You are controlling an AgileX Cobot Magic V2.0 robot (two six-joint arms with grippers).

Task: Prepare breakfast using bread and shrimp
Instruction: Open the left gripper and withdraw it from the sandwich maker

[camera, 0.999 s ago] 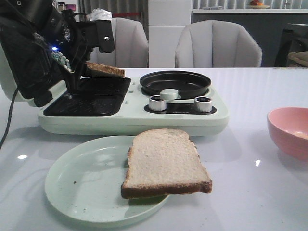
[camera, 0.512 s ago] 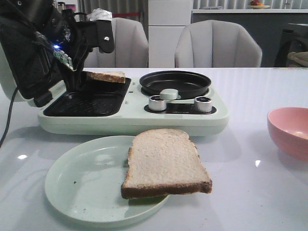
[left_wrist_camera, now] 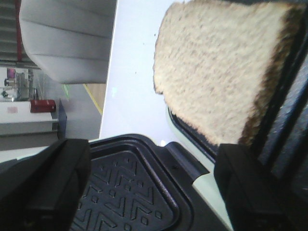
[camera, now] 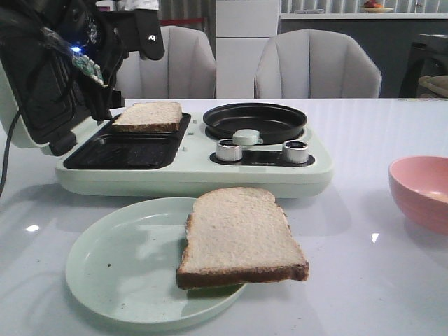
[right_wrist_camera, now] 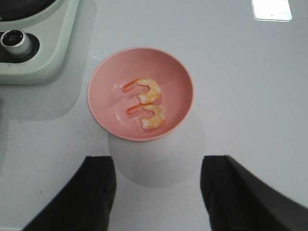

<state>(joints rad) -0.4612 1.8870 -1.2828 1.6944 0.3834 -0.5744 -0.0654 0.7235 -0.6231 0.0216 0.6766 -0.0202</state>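
left gripper (left_wrist_camera: 149, 192) up at the far left over the open sandwich press (camera: 126, 150), fingers (left_wrist_camera: 45, 185) spread wide with nothing between them. one slice of bread (camera: 148, 116) lying flat at the far edge of the press's dark ribbed plate, partly over the rim, crust facing near; seen also from the left wrist (left_wrist_camera: 221, 67), just clear of the fingertips and not touched by them. raised lid (camera: 35, 91) tilted up at the left, its patterned inner plate (left_wrist_camera: 125, 192) visible beneath the gripper.

second slice of bread (camera: 238, 238) resting on the right part of a pale green plate (camera: 119, 266) near the front of the table (camera: 364, 140), its right corner overhanging the plate's rim. round black pan (camera: 255, 120) set into the right half of the mint-green appliance (camera: 196, 178), two silver knobs (camera: 228, 150) just in front of it.

pink bowl (camera: 423, 190) at the right edge of the table, well apart from the appliance. right gripper (right_wrist_camera: 158, 192) hanging short of that bowl (right_wrist_camera: 140, 94), both fingers (right_wrist_camera: 91, 192) parted wide and holding nothing. two shrimp (right_wrist_camera: 144, 90) curled side by side in the bottom of the bowl, orange-pink and white, nearly touching each other. one silver knob (right_wrist_camera: 15, 40) and a corner of the appliance just beside the bowl in the right wrist view. two grey chairs (camera: 318, 66) beyond the far edge of the table.
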